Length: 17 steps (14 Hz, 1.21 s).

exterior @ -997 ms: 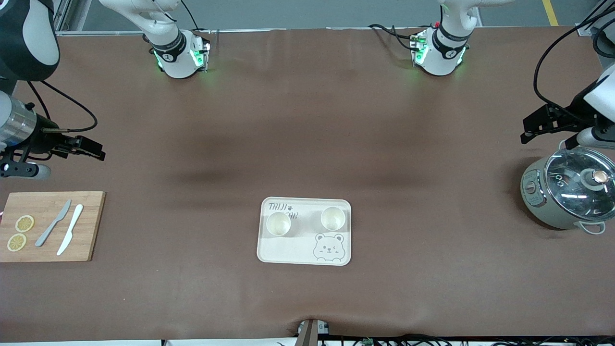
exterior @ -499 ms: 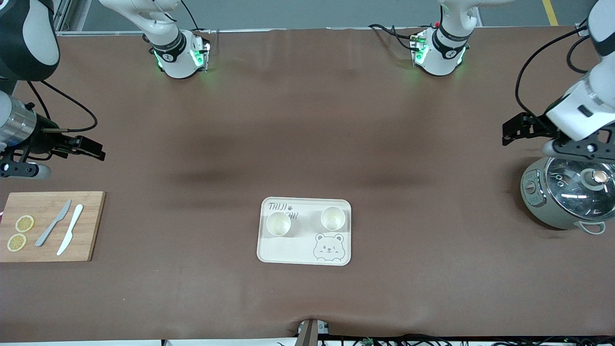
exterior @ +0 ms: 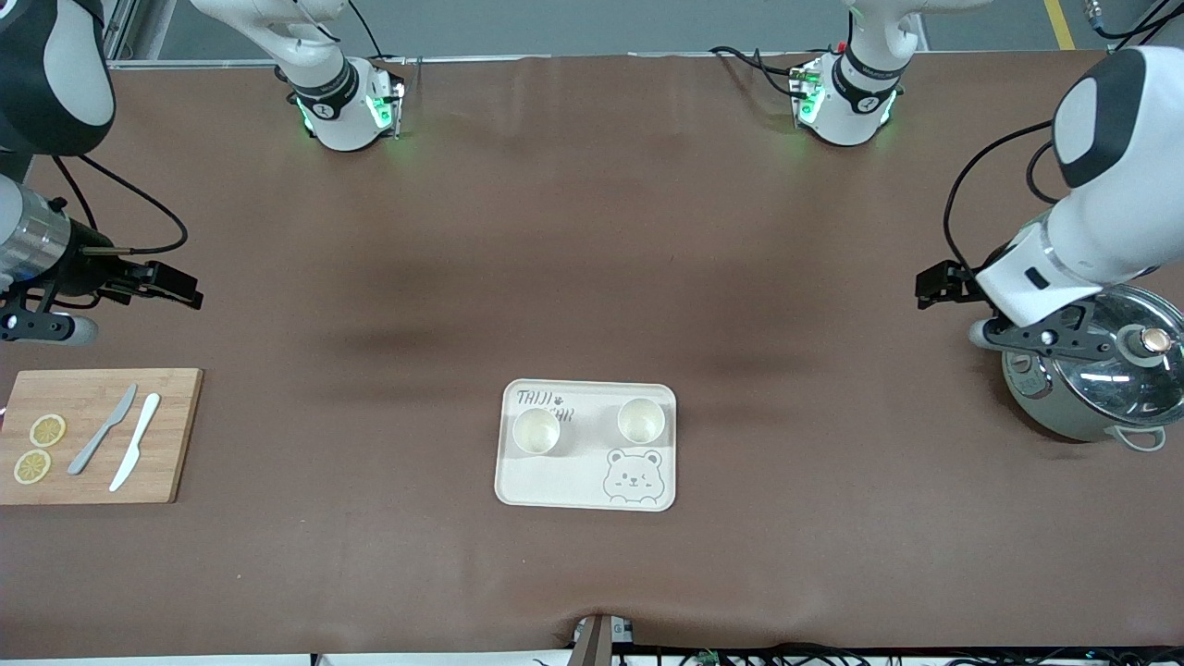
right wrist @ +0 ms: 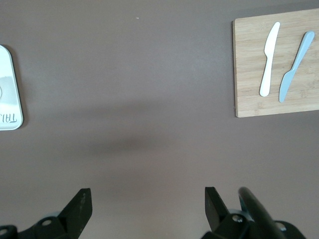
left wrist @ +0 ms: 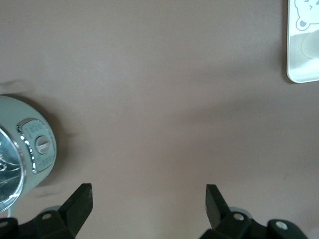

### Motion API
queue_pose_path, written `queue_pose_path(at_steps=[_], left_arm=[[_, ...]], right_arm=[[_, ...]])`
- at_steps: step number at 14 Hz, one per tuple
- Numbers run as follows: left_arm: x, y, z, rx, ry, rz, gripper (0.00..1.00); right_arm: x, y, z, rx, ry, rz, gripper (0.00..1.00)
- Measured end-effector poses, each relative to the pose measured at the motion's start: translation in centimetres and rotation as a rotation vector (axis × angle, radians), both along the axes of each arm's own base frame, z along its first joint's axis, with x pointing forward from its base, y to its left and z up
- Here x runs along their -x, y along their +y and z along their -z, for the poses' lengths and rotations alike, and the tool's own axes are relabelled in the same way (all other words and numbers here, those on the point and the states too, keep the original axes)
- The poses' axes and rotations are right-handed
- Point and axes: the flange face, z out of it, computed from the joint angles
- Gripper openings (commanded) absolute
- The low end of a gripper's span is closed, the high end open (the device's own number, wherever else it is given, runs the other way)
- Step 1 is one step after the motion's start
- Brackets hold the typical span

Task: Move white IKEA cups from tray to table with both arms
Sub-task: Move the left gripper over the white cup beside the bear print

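Note:
Two small white IKEA cups stand upright on a cream bear tray [exterior: 573, 483] in the middle of the table, one [exterior: 536, 431] toward the right arm's end, the other [exterior: 641, 420] toward the left arm's end. My left gripper [exterior: 936, 284] hangs open and empty over bare cloth beside the grey pot; its wrist view shows the spread fingers [left wrist: 214, 201] and a corner of the tray [left wrist: 300, 64]. My right gripper [exterior: 178, 285] hangs open and empty over bare cloth near the cutting board, well apart from the tray [right wrist: 9, 94].
A grey lidded pot [exterior: 1091, 375] stands at the left arm's end, partly under that arm's wrist. A wooden cutting board [exterior: 176, 435] with two lemon slices and two knives [exterior: 118, 442] lies at the right arm's end. Both arm bases stand along the table's back edge.
The left arm has swung from over the pot toward the middle of the table, its gripper staying open. The right arm and the cups have not moved.

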Motion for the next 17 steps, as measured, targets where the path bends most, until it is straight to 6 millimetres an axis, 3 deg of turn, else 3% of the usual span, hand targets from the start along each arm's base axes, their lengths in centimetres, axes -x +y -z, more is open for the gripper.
queue_pose_path(at_steps=[5,12,17], left_arm=[[-0.4,-3.7,1.6,0.002,-0.028,-0.044,1.0],[0.1,-14.6,6.9,0.009,-0.049,-0.122,1.0],[-0.2,-20.4,10.6,0.003,-0.028,-0.112,1.0]], right_arm=[[0.0,0.0,0.0,0.0,0.0,0.0,1.0],[0.0,0.0,0.0,0.0,0.0,0.0,1.0],[0.0,0.0,0.0,0.0,0.0,0.0,1.0]])
